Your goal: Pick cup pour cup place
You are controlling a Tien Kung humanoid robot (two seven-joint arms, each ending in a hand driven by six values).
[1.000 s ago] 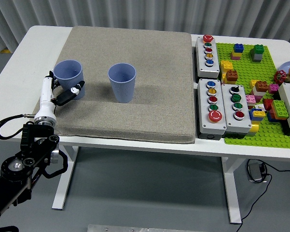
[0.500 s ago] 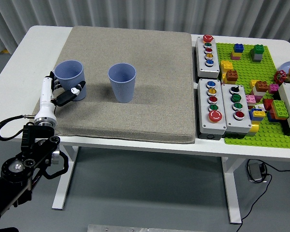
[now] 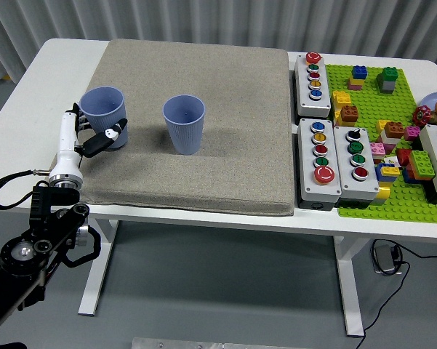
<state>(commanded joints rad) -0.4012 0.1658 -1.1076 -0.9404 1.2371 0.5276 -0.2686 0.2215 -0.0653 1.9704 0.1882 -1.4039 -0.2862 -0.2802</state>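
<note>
The left hand (image 3: 87,134) has its fingers curled around the lower wall of a blue cup (image 3: 103,116), upright at the left edge of the grey mat (image 3: 203,80). A second blue cup (image 3: 183,124) stands upright nearby to its right, mid-mat, on the white bench (image 3: 51,65).

A white table (image 3: 29,87) filled most of the frame, standing on white legs (image 3: 98,280) over a grey floor (image 3: 225,291). Along the top edge ran a wall of grey corrugated panels (image 3: 203,22). At the lower right a black cable (image 3: 414,258) trailed across the floor from a small dark box (image 3: 385,256).
</note>
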